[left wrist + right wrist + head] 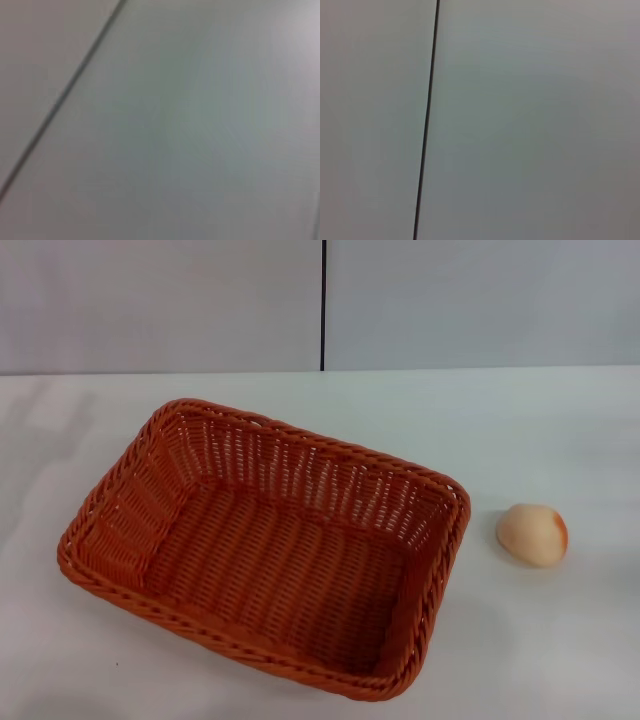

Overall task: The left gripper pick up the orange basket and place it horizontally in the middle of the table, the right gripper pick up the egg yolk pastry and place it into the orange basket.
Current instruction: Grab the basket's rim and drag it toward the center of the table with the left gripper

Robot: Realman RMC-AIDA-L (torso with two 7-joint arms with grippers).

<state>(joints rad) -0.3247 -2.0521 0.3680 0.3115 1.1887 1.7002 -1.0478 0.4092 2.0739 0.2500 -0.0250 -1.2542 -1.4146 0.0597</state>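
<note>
The orange basket (265,545) rests on the white table (540,430), left of centre in the head view, turned at a slant and with nothing inside. The egg yolk pastry (532,534) lies on the table to the right of the basket, a short gap from its rim, its orange-brown patch facing right. Neither the left gripper nor the right gripper shows in any view. Both wrist views hold only a plain grey surface crossed by a thin dark seam.
A grey wall (160,300) with a vertical dark seam (323,305) stands behind the table's far edge. Bare tabletop lies around the basket and beyond the pastry on the right.
</note>
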